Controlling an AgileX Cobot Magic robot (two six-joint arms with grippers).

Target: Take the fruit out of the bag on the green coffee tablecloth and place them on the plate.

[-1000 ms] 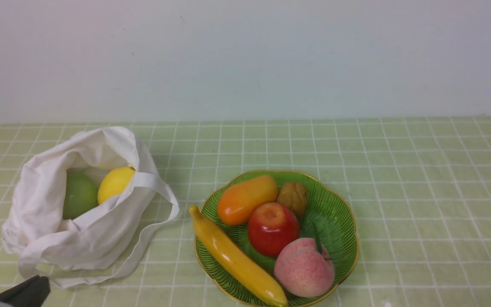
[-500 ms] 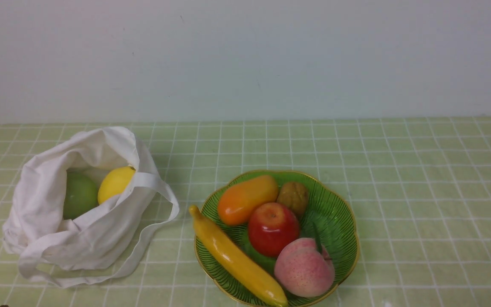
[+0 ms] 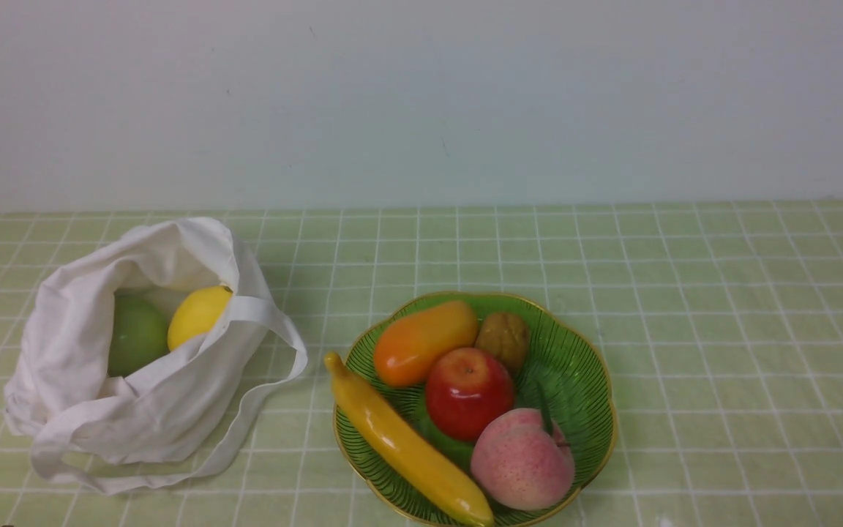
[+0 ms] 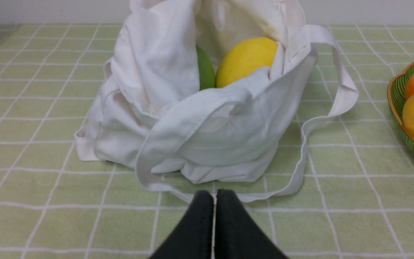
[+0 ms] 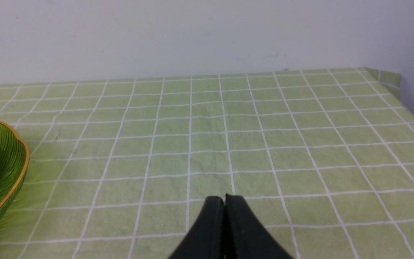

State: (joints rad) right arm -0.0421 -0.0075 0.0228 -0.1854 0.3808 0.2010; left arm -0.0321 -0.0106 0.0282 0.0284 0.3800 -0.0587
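The white bag (image 3: 136,388) lies open on the green tablecloth (image 3: 721,329) at the left. A green apple (image 3: 136,335) and a yellow lemon (image 3: 198,315) sit in its mouth. The banana (image 3: 403,443) lies across the near left rim of the green plate (image 3: 586,399). In the left wrist view my left gripper (image 4: 214,196) is shut and empty, just short of the bag (image 4: 210,126); the lemon (image 4: 244,59) and a sliver of apple (image 4: 206,72) show inside. My right gripper (image 5: 224,199) is shut and empty over bare cloth, with the plate's rim (image 5: 22,165) off to one side.
The plate also holds an orange fruit (image 3: 421,340), a red apple (image 3: 469,391), a pink peach (image 3: 522,461) and a brown walnut (image 3: 503,338). The bag's strap (image 3: 275,373) loops toward the plate. A pale wall stands behind the table.
The dark left gripper that showed at the front view's bottom left corner has drawn back out of that view. The bag, fruit and plate have not moved.
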